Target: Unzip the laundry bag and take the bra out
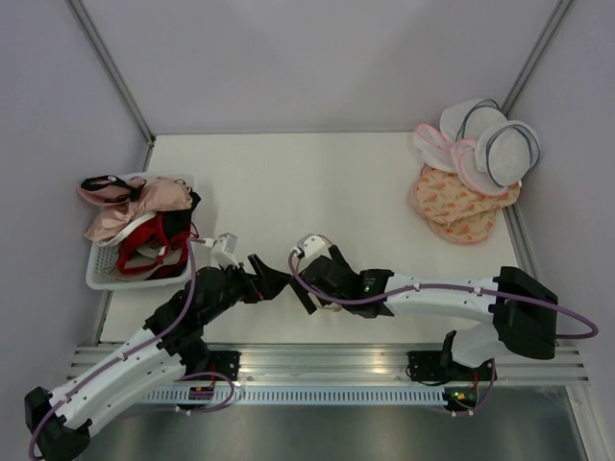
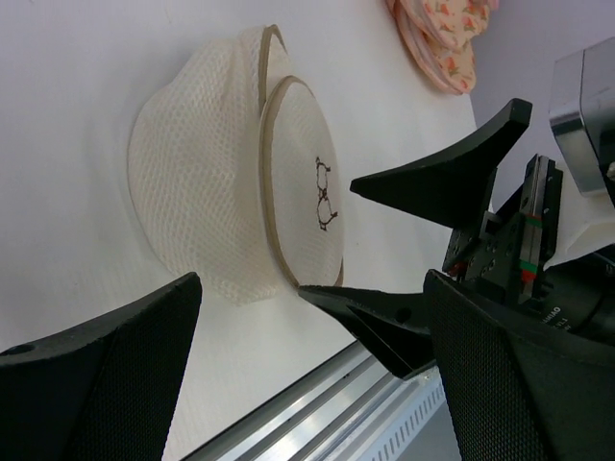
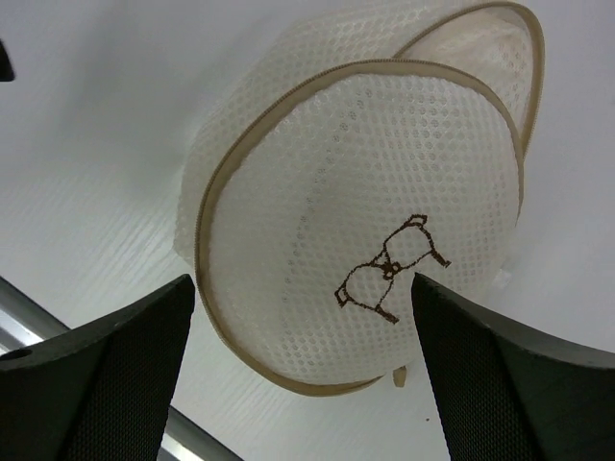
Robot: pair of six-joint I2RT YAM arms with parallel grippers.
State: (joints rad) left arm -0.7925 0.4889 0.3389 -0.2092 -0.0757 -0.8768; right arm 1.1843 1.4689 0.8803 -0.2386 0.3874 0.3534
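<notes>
Both grippers, left [image 1: 258, 288] and right [image 1: 300, 280], hang spread and empty over the mesh laundry bag [image 3: 365, 230] at the table's near edge; its zipper looks closed, so finding the pull would come next.

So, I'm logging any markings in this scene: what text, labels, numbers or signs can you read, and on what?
No readable words or numbers anywhere.
Laundry bag: a small brown line drawing of a bra on the mesh, no lettering.
Right arm's housing beside the left gripper: a short printed marking, too small and cut off to read.
</notes>
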